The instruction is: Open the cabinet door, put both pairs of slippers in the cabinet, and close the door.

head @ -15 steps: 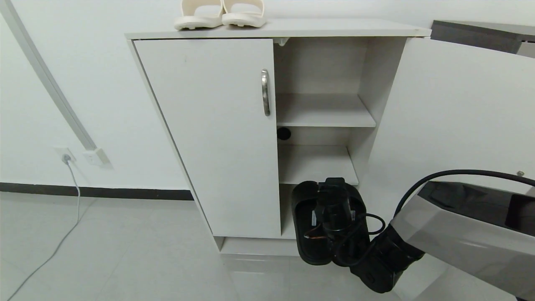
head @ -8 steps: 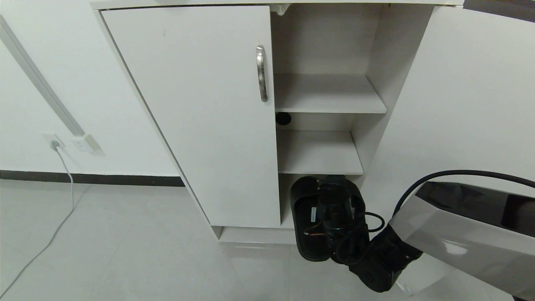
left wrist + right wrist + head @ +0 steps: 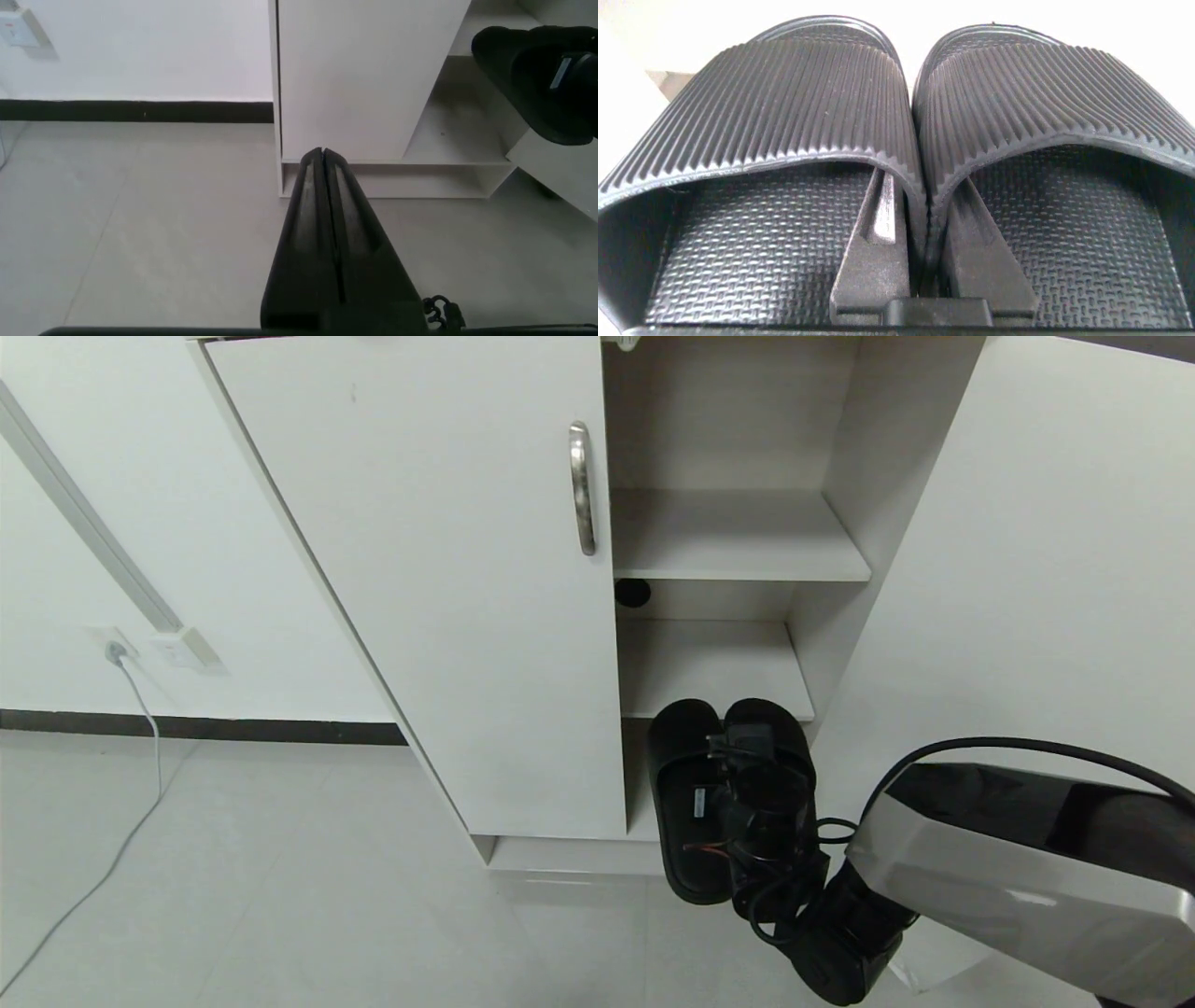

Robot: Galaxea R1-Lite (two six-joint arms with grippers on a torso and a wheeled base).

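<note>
A pair of black slippers (image 3: 695,784) hangs side by side, toes toward the white cabinet (image 3: 420,569), in front of its bottom compartment (image 3: 639,803). My right gripper (image 3: 744,751) is shut on the slippers' touching inner edges; in the right wrist view its fingers (image 3: 878,233) pinch the two ribbed straps (image 3: 813,121) together. The cabinet's right door (image 3: 1027,569) stands wide open and the left door is closed. My left gripper (image 3: 322,159) is shut with nothing in it, low over the floor, pointing at the cabinet's base; the black slippers (image 3: 551,79) hang off to its side.
Two bare shelves (image 3: 728,532) (image 3: 709,663) sit above the bottom compartment. A metal handle (image 3: 582,490) is on the closed door. A wall socket with a grey cable (image 3: 117,653) lies far left, running over the tiled floor (image 3: 280,896).
The head camera has tilted down, so the cabinet top has left the picture. My right gripper has carried the black slippers a little up and closer to the cabinet opening.
</note>
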